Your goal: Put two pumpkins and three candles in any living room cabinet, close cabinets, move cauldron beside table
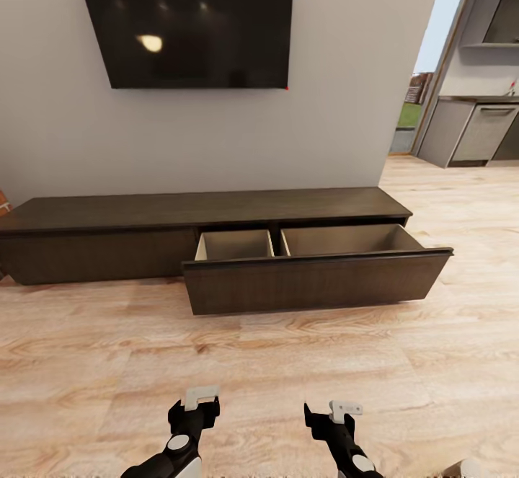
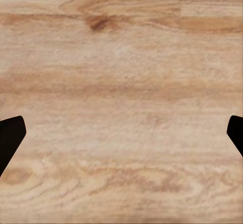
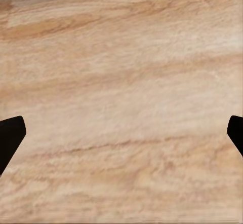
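- Against the grey wall ahead, under the black wall-mounted television [image 1: 191, 20], sits the long low dark-brown wooden cabinet [image 1: 108, 240]; its wide right-hand drawer [image 1: 310, 283] is pulled out over the pale wood plank floor [image 1: 86, 363], pale beige compartments bare, ready to receive things.
- Left gripper [image 1: 196, 407] hangs low over the floor, fingers apart, holding nothing.
- Right gripper [image 1: 333, 414] likewise, spread and unloaded.
- Judging by that, I must fetch a pumpkin or candle next.
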{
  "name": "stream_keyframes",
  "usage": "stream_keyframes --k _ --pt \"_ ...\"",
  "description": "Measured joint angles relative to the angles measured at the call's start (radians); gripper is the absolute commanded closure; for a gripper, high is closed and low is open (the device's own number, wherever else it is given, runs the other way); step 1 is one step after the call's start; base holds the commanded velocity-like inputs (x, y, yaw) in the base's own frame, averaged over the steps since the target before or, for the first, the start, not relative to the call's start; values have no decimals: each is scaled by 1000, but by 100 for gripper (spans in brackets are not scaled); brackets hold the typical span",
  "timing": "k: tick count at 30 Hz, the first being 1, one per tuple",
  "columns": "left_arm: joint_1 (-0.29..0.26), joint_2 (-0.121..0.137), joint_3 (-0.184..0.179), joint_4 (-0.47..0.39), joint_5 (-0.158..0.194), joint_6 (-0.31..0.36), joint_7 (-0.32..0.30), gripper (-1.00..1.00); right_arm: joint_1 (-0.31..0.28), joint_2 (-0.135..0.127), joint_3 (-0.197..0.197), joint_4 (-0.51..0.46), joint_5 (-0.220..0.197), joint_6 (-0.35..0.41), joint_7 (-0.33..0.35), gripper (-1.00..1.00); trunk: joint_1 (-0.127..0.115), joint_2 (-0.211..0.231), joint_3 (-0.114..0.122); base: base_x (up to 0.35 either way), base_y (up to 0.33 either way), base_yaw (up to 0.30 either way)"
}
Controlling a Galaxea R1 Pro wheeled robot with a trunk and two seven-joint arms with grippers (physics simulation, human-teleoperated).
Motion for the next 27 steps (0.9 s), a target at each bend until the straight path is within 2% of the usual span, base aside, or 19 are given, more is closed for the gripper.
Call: stream_keyframes --k 2,11,17,22,26,27 --pt "0 0 0 0 0 0 0 -100 0 0 0 0 0 0 0 -100 1 0 -8 0 0 0" --pt "0 0 0 0 0 -35 0 -100 0 0 -2 -1 0 -7 1 -100 1 -1 -8 0 0 0" --pt "0 -1 -2 0 -3 -39 -1 -100 0 2 -2 5 -1 -106 1 -100 1 -1 -8 0 0 0" --pt "-1 -5 -18 -3 -9 -45 -1 -100 -1 3 -5 3 -3 -120 -7 -100 1 -1 -8 0 0 0" --pt "-1 -7 -21 -1 -30 -86 -1 -100 -2 4 -6 0 -6 -125 -10 -100 1 -1 -8 5 0 0" --pt "-1 -8 -21 1 -46 -99 -1 -100 -2 4 -6 0 -7 -126 -10 -100 1 -1 -8 78 0 0"
